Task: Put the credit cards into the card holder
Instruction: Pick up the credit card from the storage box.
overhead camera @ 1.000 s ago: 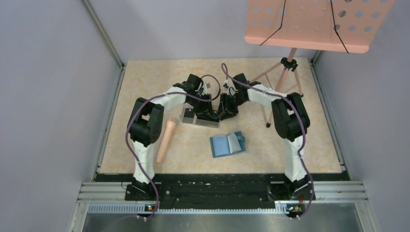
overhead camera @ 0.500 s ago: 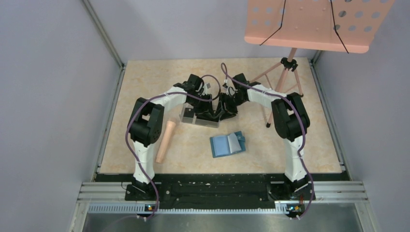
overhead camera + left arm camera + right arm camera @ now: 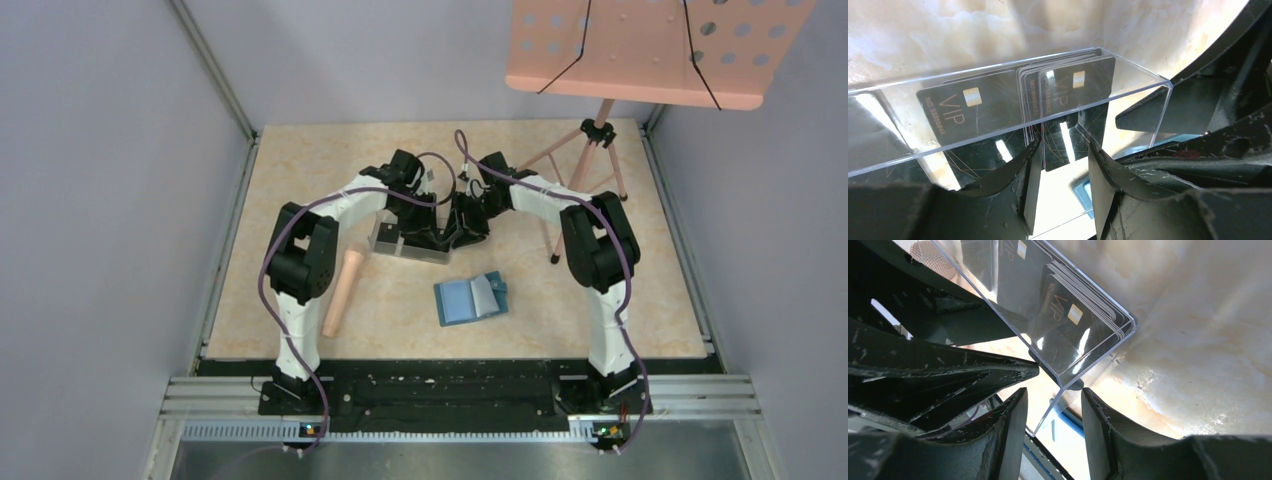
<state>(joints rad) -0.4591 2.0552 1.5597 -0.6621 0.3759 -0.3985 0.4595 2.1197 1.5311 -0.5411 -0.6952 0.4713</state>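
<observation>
Several black credit cards (image 3: 1075, 87) stand on edge inside a clear plastic box (image 3: 405, 245) at the table's middle; one card (image 3: 968, 107) leans apart from the stack. The cards also show in the right wrist view (image 3: 1068, 315). My left gripper (image 3: 1063, 167) is open, its fingers reaching down into the box on either side of the stack's lower edge. My right gripper (image 3: 1054, 427) is open, its fingers straddling the box's end corner (image 3: 1060, 387) without pinching it. The teal-blue card holder (image 3: 470, 298) lies open on the table in front of the box, apart from both grippers.
A pink cylinder (image 3: 342, 290) lies to the left of the card holder. A tripod stand (image 3: 590, 165) with an orange perforated tray (image 3: 650, 50) stands at the back right. Grey walls close in the table's left, back and right.
Both grippers have shifted slightly to the left and back over the clear box. The box has shifted slightly to the left; the card holder and pink cylinder have not moved.
</observation>
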